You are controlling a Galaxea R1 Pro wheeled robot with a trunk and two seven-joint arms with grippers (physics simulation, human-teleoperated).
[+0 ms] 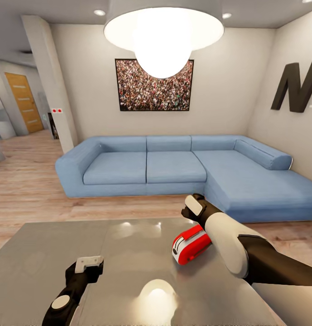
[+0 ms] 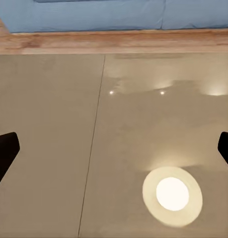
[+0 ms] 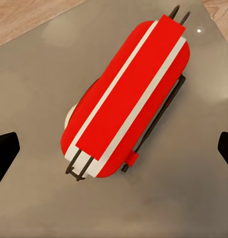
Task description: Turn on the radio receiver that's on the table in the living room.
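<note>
The radio receiver [image 1: 191, 245], red with white stripes and a thin metal loop handle, rests on the glossy grey table [image 1: 128, 253] right of its middle. In the right wrist view the radio receiver [image 3: 126, 94] is seen from above, lying aslant on the table [image 3: 34, 198]. My right gripper [image 1: 194, 212] hangs just above and behind it. Its dark fingertips [image 3: 4, 151] stand far apart at the frame edges, so the right gripper [image 3: 114, 148] is open and holds nothing. My left gripper [image 1: 88, 266] hovers open over the bare table [image 2: 54, 124] at the front left.
A blue L-shaped sofa [image 1: 174, 167] runs behind the table and along the right wall. Light wood floor [image 1: 24, 190] lies between them. A white pendant lamp [image 1: 164, 36] hangs overhead, and its reflection [image 2: 172, 194] shows on the tabletop. A column [image 1: 51, 81] stands at the back left.
</note>
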